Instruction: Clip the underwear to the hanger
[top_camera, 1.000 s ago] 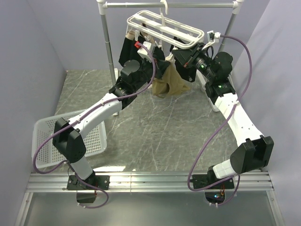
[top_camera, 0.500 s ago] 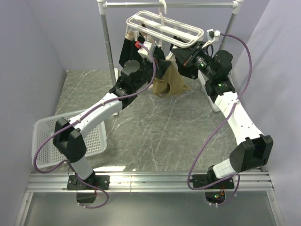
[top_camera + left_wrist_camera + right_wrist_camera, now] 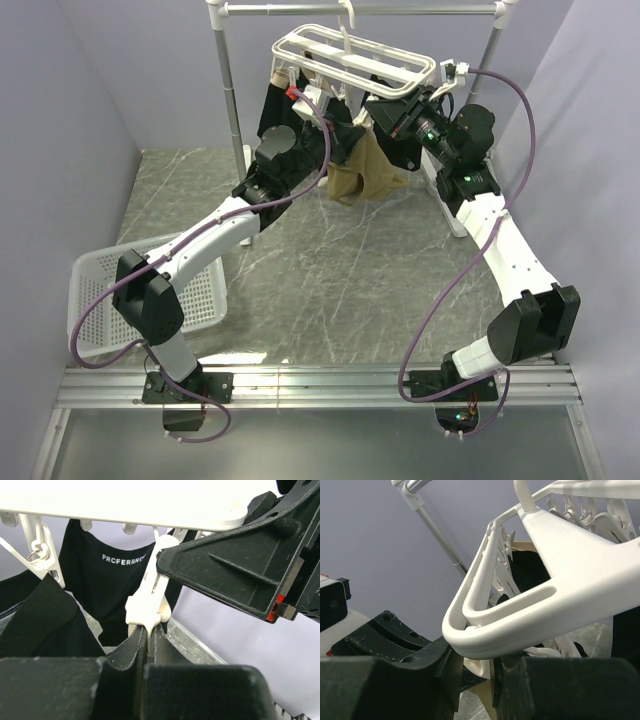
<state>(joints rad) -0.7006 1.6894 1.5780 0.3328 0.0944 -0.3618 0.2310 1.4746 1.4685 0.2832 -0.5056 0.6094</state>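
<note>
The white hanger hangs from the rack's top bar; it also shows in the right wrist view. The tan underwear dangles under its middle, between my two grippers. My left gripper is just under the frame, and in the left wrist view its jaws are shut on the underwear's edge, just under a white clip. My right gripper is close beside it on the right. In the right wrist view the right gripper holds the top of a white clip right under the frame.
Black garments hang clipped at the hanger's left; one bears white lettering. The grey-white pole rack stands at the back. A white basket sits at the left on the marble-patterned table. Purple walls close in on both sides.
My right gripper has opened a little at the clip. The hanger has shifted slightly. My left gripper has stayed at the clip.
</note>
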